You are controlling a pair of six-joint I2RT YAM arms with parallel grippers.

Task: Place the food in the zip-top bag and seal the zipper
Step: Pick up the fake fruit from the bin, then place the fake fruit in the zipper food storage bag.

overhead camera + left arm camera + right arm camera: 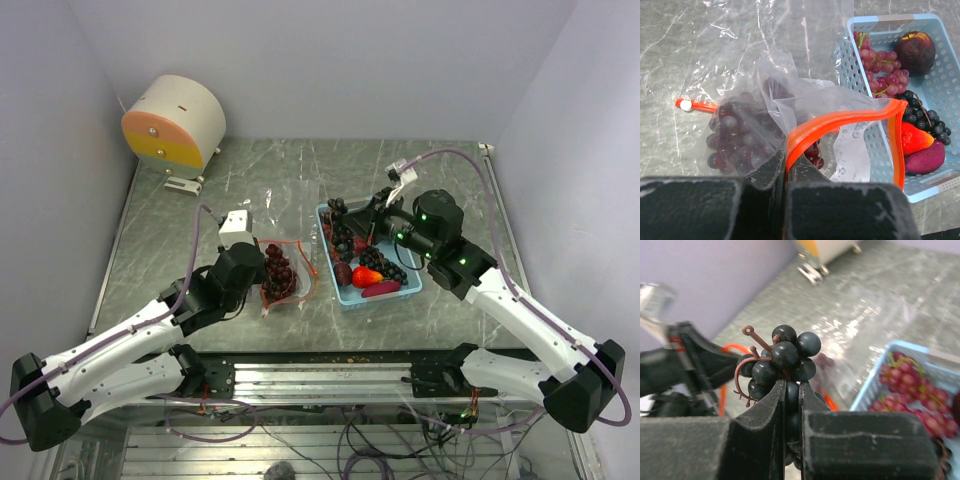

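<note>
The clear zip-top bag [755, 95] lies on the table left of the light blue tray [940, 87], with a dark red grape cluster [732, 142] inside it. My left gripper [784, 167] is shut on the orange-red zipper [840, 120], which arches up and holds the mouth open toward the tray. My right gripper [791, 387] is shut on a black grape cluster [785, 355], held up in the air near the tray's far left corner [372, 213]. More food stays in the tray: red grapes [885, 70], a dark round fruit [915, 50], black grapes [926, 125] and a red fruit [912, 140].
A round white and orange device [175, 122] stands at the back left of the grey marbled table [200, 210]. A purple oblong piece [926, 160] lies at the tray's near end. The zipper's slider end [687, 104] rests flat on the table, left of the bag.
</note>
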